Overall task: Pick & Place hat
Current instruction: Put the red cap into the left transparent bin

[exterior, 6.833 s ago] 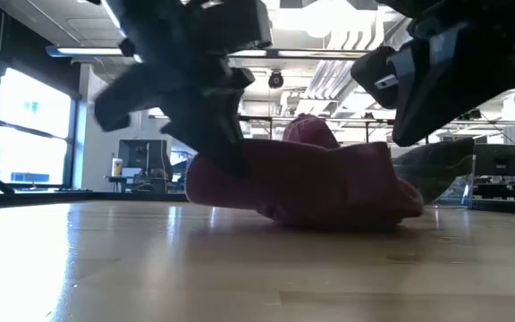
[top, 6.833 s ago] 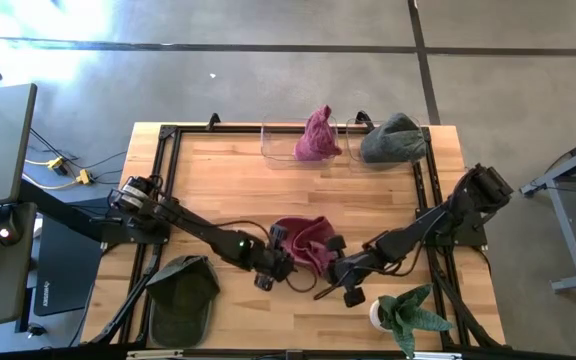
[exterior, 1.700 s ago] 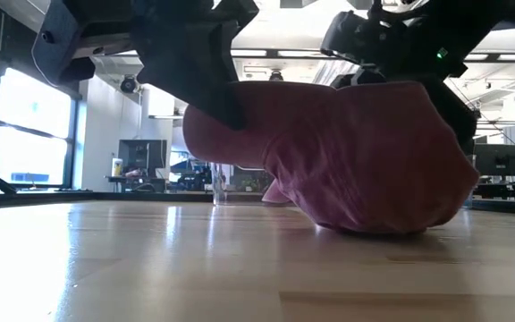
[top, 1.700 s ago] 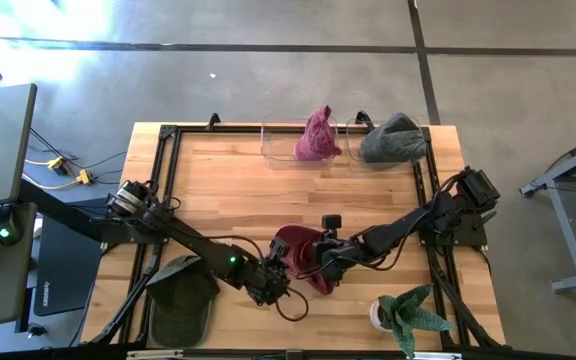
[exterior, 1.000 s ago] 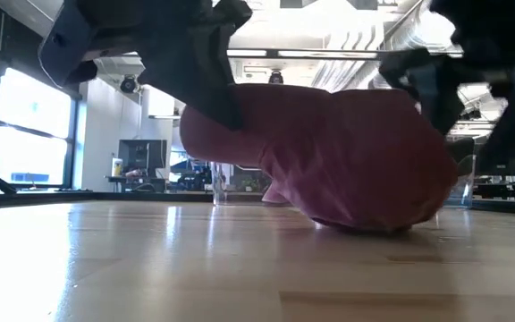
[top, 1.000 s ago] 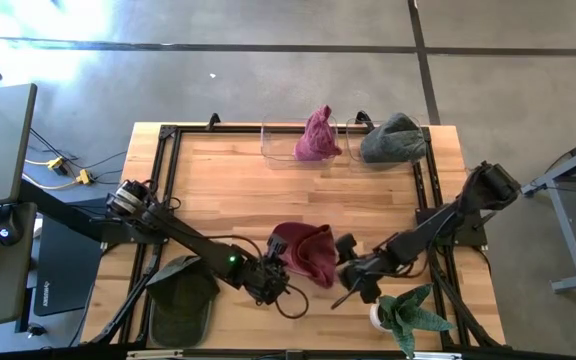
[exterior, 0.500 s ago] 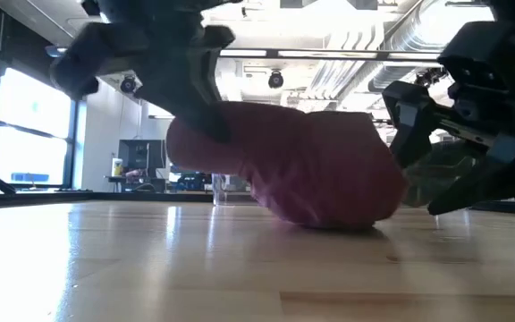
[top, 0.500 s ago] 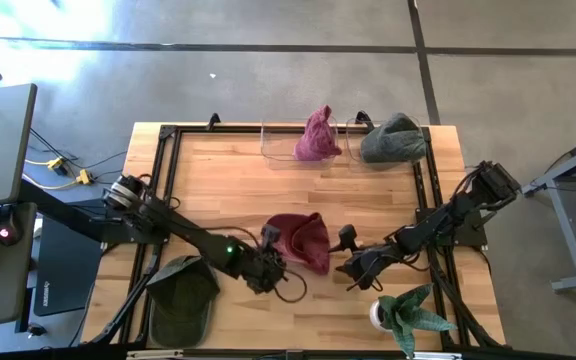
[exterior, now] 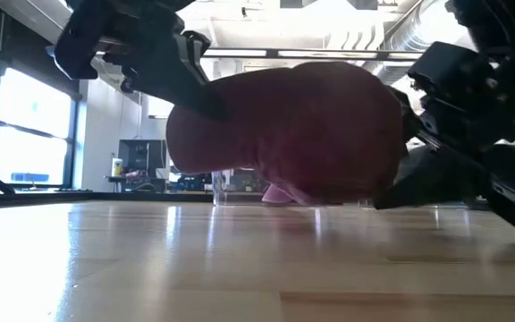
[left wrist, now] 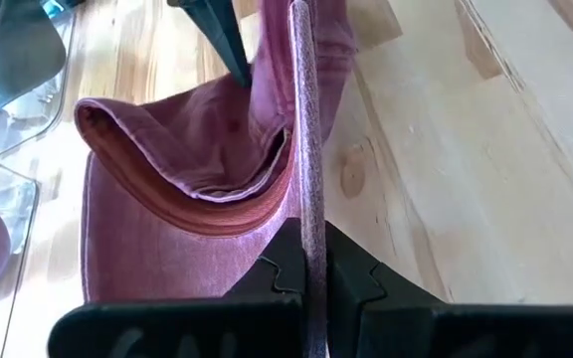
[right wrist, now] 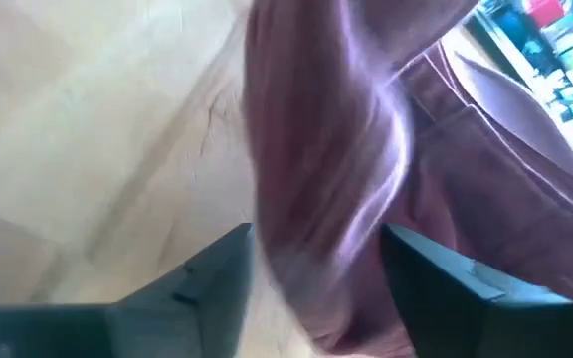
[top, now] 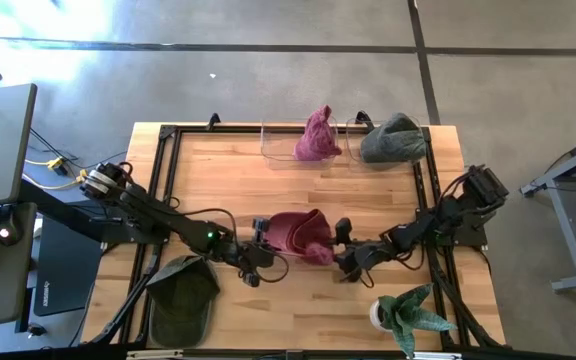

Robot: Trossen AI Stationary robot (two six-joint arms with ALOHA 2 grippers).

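Since half a second earlier, the maroon hat point(top: 296, 234) had risen off the tabletop point(top: 218, 180), hanging near its middle toward the front edge. The left gripper point(top: 259, 240) was clamped on the hat's brim at its left side. The right gripper point(top: 340, 247), fingers point(right wrist: 207, 268) apart, straddled the hat's right side.

Your maroon hat point(top: 293, 232) now hangs clear of the table in the low view, lifted from resting on it. Left gripper point(top: 259, 238) has slid toward the frame's left, pinching the brim. Right gripper point(top: 345, 256) has returned, fingers spread around the hat's right side.
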